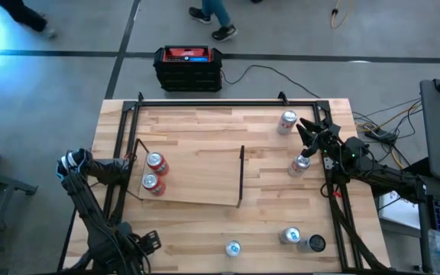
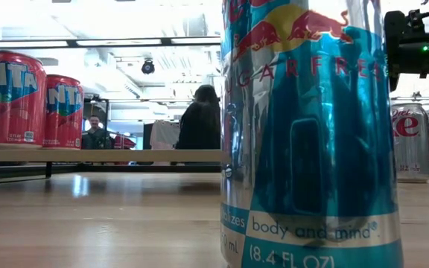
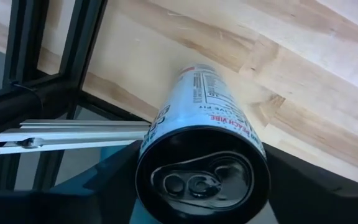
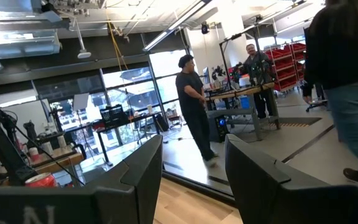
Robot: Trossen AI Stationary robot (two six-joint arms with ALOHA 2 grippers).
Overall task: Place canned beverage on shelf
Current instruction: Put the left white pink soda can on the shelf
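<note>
Left claw short of the shelf, can in the middle

My left gripper [image 1: 132,163] straddles a can [image 3: 197,143] near the table's near edge. Fingers are partway open; can't tell if they're actually pinching it. Right gripper [image 1: 314,142] is partly open over by the table's right edge.

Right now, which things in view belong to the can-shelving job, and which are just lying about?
Job: shelf; two red cans standing on it; pale can close in the left wrist view; five loose cans on the tabletop.
Lying about: red-and-black case on the floor beyond the table; cables off the table's right edge.
</note>
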